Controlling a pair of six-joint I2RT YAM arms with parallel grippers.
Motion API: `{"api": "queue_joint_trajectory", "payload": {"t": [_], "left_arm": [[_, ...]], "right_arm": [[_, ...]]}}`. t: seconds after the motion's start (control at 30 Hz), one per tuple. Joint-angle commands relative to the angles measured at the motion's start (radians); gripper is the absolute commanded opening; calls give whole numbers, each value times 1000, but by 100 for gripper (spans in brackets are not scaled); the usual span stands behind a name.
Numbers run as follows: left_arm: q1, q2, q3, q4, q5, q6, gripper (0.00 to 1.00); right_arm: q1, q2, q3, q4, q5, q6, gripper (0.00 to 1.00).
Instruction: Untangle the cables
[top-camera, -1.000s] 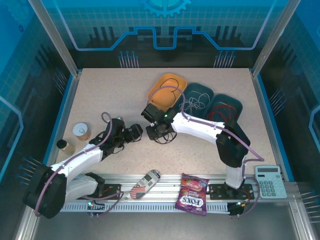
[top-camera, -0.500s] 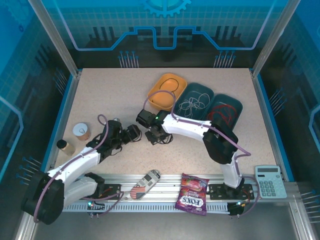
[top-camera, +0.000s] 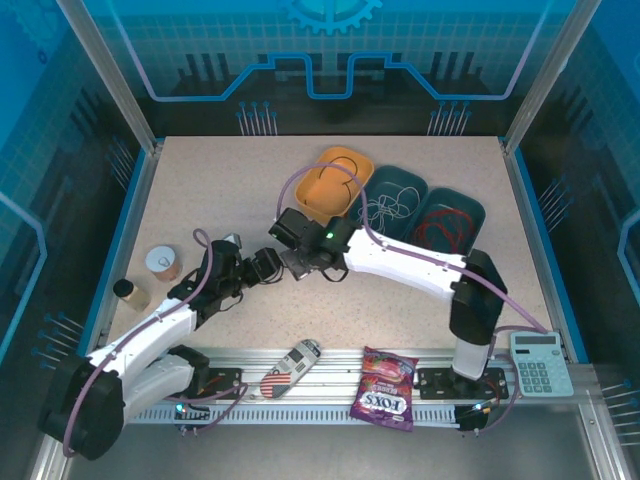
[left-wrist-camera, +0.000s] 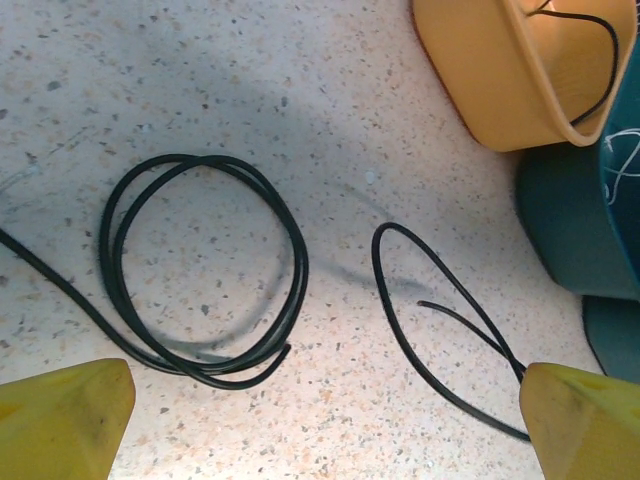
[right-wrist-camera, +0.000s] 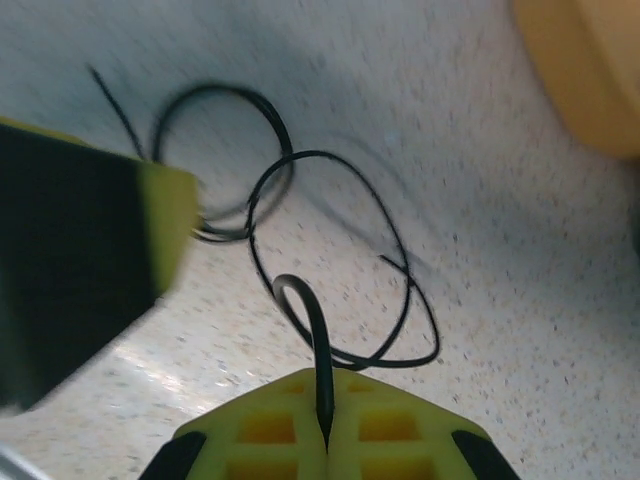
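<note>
The black cable (left-wrist-camera: 303, 262) lies on the speckled table as a double coil on the left and a narrow loop (left-wrist-camera: 385, 300) on the right. My right gripper (right-wrist-camera: 325, 400) is shut on a strand of the black cable (right-wrist-camera: 322, 350), which arches up from the loops below. My left gripper (left-wrist-camera: 320, 430) is open and hovers just above the cable with nothing between its yellow fingers (left-wrist-camera: 60, 420). In the top view the left gripper (top-camera: 262, 266) and the right gripper (top-camera: 298, 262) are close together. The white cable (top-camera: 385, 208) and the red cable (top-camera: 445, 225) each lie in a teal tray.
An orange tray (top-camera: 322, 200) holding a thin black wire stands behind the grippers, beside the teal trays (top-camera: 470, 212). A lidded can (top-camera: 163, 262) and a small bottle (top-camera: 127, 291) stand at the left. A candy bag (top-camera: 385, 388) and a calculator (top-camera: 540, 362) lie on the front rail.
My right gripper has closed on the black cable and risen. The left arm has shifted only slightly.
</note>
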Motion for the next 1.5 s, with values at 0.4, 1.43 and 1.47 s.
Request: {"api": "queue_joint_trajectory", "payload": {"t": [0.4,1.43,1.47], "left_arm": [[9,35,31,114,87,-26,86],[180,23,62,133,296,-248,74],[180,33,63,134,305,-249,74]], "right_arm": [[1,-152,-137,266,-143,-51,0],[-38,-218,-297,454,-189,-49,0],[-38,-222,-303,467,-192,-52,0]]}}
